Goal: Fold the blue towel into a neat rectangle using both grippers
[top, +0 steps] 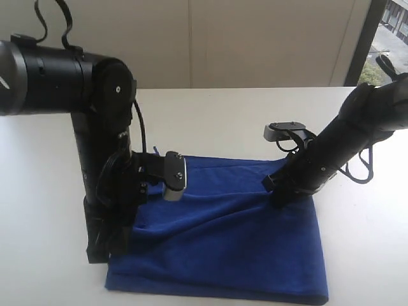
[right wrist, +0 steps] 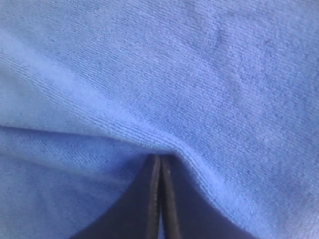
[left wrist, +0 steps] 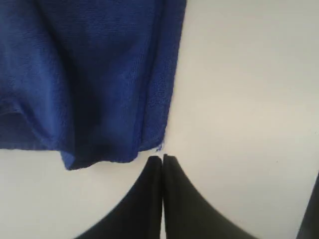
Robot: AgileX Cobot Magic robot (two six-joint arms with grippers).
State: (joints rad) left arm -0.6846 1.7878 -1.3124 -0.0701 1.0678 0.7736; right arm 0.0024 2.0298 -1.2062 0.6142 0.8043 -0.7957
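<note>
The blue towel lies spread on the white table, with a soft crease running across its middle. My left gripper points down at the towel's left edge. In the left wrist view its black fingers are shut with nothing between them, tips above bare table just beside a towel corner. My right gripper reaches down onto the towel's right half. In the right wrist view it is shut, and a raised ridge of the towel runs into its tips, hiding them.
Bare white table surrounds the towel at the back and on both sides. A wall stands behind the table, and a window shows at the far right. Black cables loop beside the right arm.
</note>
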